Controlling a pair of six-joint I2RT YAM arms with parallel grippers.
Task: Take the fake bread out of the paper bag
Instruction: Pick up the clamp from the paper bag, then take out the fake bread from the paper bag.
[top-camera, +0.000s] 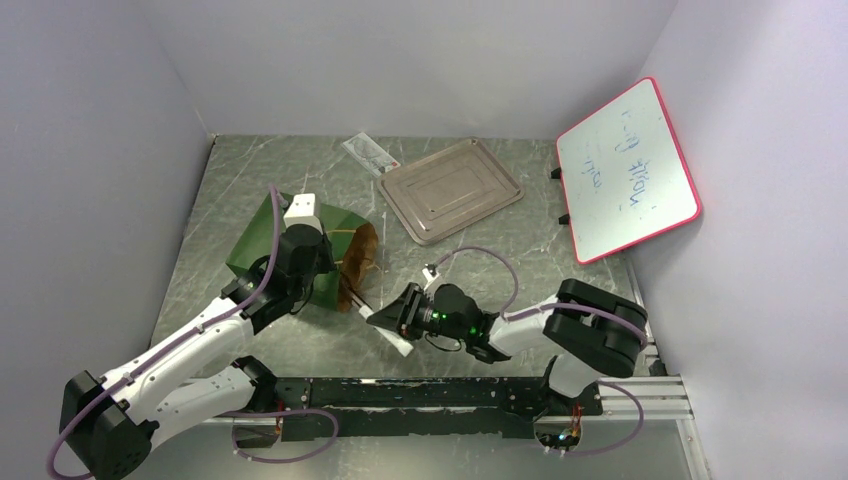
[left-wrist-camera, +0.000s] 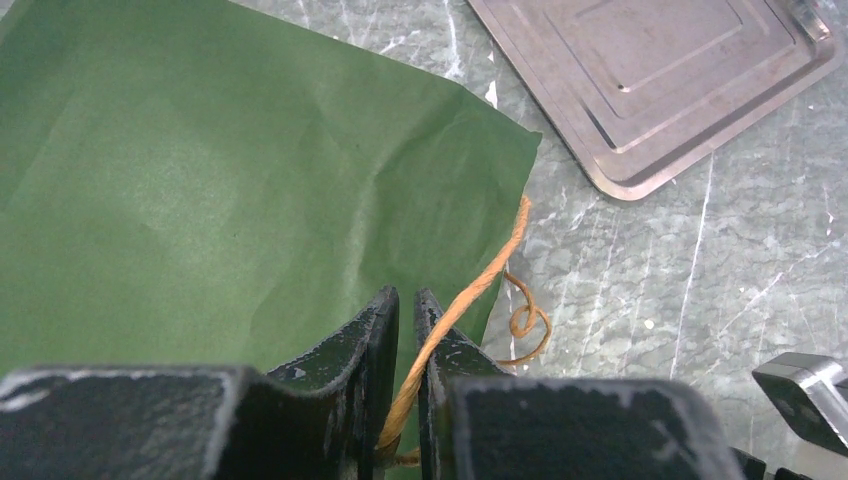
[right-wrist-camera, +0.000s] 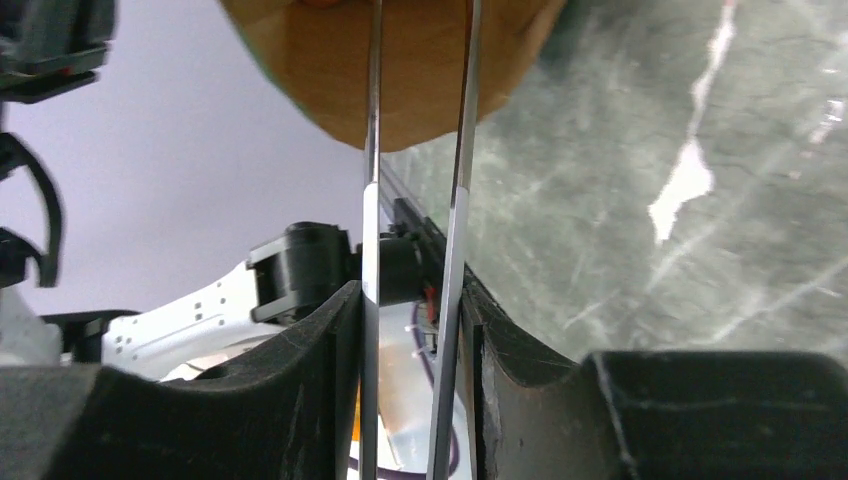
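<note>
The dark green paper bag (top-camera: 258, 238) lies on its side with its brown mouth (top-camera: 360, 262) facing right. My left gripper (top-camera: 335, 268) sits over the bag near the mouth. In the left wrist view the left gripper (left-wrist-camera: 407, 300) is shut on the bag's tan twine handle (left-wrist-camera: 490, 270), with the green paper (left-wrist-camera: 200, 180) below. My right gripper (top-camera: 385, 318) is shut on a pair of metal tongs (top-camera: 362, 298). In the right wrist view the right gripper (right-wrist-camera: 410, 295) holds the tong blades (right-wrist-camera: 372, 150), which reach into the bag's brown inside (right-wrist-camera: 420, 70). The fake bread is hidden.
A flat metal tray (top-camera: 450, 188) lies behind the bag, also in the left wrist view (left-wrist-camera: 650, 80). A small packet (top-camera: 370, 153) lies at the back. A pink-framed whiteboard (top-camera: 625, 170) leans at the right wall. Walls close in left, back and right.
</note>
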